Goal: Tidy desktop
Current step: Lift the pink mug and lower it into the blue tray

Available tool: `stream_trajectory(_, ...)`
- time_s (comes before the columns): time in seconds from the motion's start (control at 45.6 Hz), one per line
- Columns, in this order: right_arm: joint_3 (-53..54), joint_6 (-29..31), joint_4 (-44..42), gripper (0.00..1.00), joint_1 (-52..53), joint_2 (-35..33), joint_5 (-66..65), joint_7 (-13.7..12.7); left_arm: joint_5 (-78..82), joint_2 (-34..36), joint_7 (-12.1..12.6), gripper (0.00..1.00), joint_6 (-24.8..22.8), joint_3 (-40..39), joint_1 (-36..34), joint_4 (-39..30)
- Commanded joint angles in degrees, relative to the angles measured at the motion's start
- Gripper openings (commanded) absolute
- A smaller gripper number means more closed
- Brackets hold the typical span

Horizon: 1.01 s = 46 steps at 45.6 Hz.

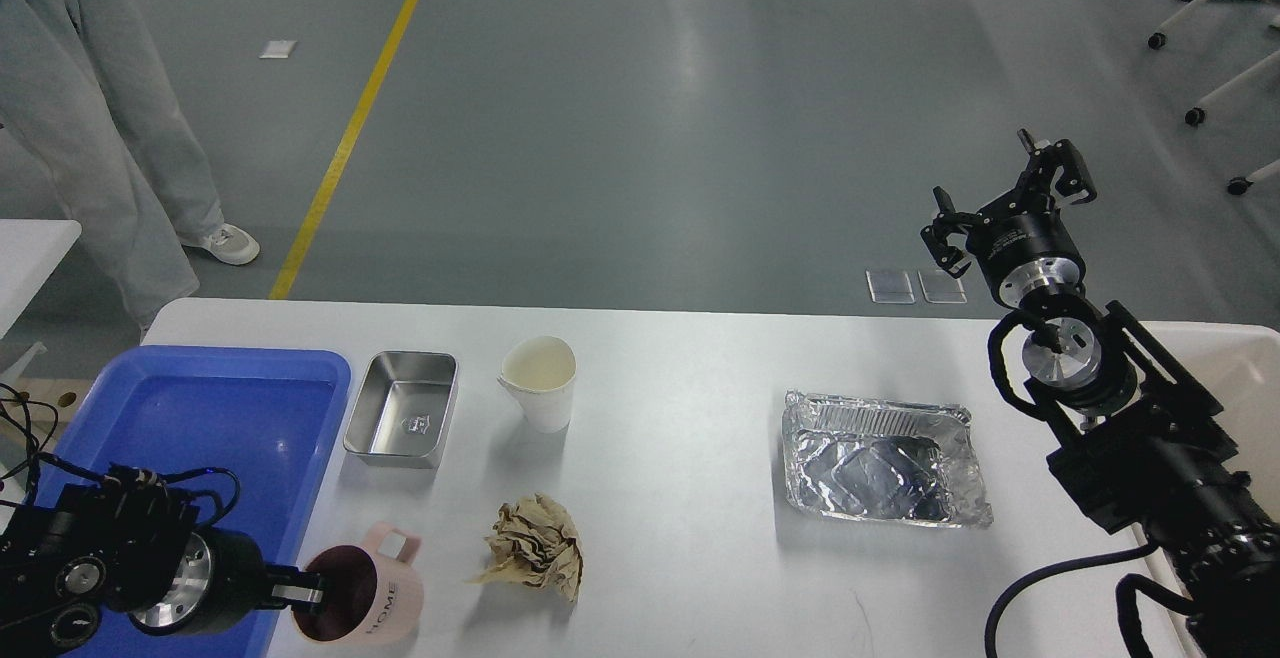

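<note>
head view: the only view we have, looking down over the desktop (680, 408) from our own head.
desktop: the wide white worktop fills the lower half of the view, and several things are on it.
our left gripper (305, 593): low at the near left corner, with fingers pinched on the rim of the pink mug (365, 598), one finger seemingly inside the mouth; we judge it to be gripping the mug.
pink mug: tilted toward the gripper, its handle on the far side, touching or just beside the near right corner of the blue tray (200, 408).
blue tray: at the left edge of the worktop, and its visible floor looks bare.
steel tin (402, 422): just beside the tray's right rim, upright, nothing in it.
paper cup (540, 383): upright near the far edge, left of the middle.
crumpled brown paper (535, 546): near the front edge, right of the mug.
foil container (880, 458): right of the middle, looking dented.
our right gripper (1005, 198): raised above and beyond the far right corner, fingers spread wide, holding nothing.
white bin (1240, 378): at the right edge, partly hidden by our right arm.
progress: we judge the tidying barely begun; nothing visible in the tray, the mug in hand, and the tin, cup, paper and foil container all left to clear.
</note>
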Motion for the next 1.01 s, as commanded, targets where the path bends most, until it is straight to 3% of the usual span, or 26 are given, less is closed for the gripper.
stream_trajectory(0.0,-0.01,-0.03,0.00,1.00,0.09,0.09,0.00,0.00,-4.77,5.60,-3.67,0.00,-4.78,-5.37,-3.18,-0.97)
stream_trajectory(0.175,-0.01,-0.12,0.09,1.00,0.09,0.18,0.00,0.00,-12.24,12.11,-6.31,0.00,-13.40,-12.85,-8.89,-0.79)
stream_trajectory(0.614,-0.09,-0.30,0.36,1.00,0.09,0.71,0.00,0.00,-24.20,25.04,-10.44,0.01,-21.75,-14.26,-23.66,-0.71)
stream_trajectory(0.987,-0.09,-0.38,0.09,1.00,0.09,0.80,-0.09,0.00,-24.65,25.39,-9.65,0.01,-24.48,-11.63,-24.11,1.31)
